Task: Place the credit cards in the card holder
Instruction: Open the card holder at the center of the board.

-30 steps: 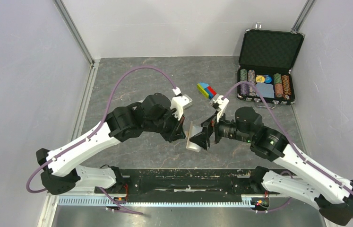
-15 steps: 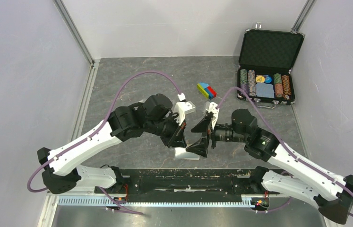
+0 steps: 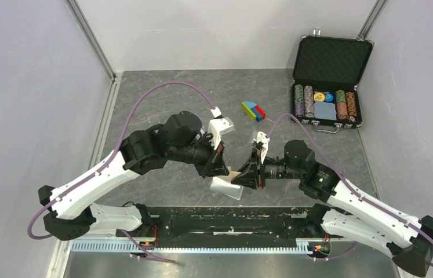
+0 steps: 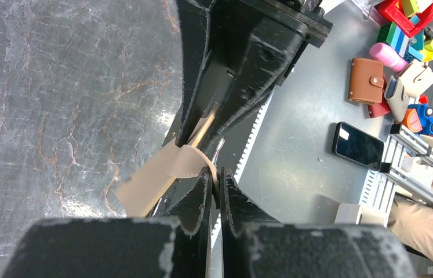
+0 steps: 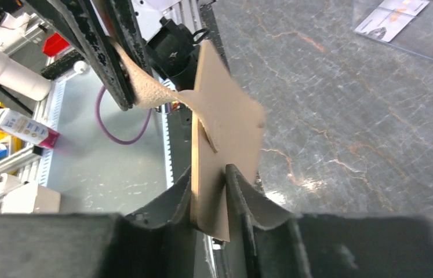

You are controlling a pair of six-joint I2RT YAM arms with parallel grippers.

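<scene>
Arms angled inward, left end effector (image 4: 215, 184) and right end effector (image 5: 209, 194) both pinching card holder (image 5: 228, 124).

Grey marbled tabletop (image 3: 162, 92) open at rear and left, black-and-white left arm (image 3: 144, 152) and right arm (image 3: 318, 179) meeting near-middle, tan folding card holder (image 3: 225, 186) bridging their gap, coloured block toy (image 3: 253, 110) just behind, open black chip case (image 3: 330, 63) blocking right rear.

A dark grey marbled bench (image 3: 162, 98) is enclosed to its left, back and right by plain pale walls (image 3: 22, 87); metal posts (image 3: 90, 39) rise at its far corners.
</scene>
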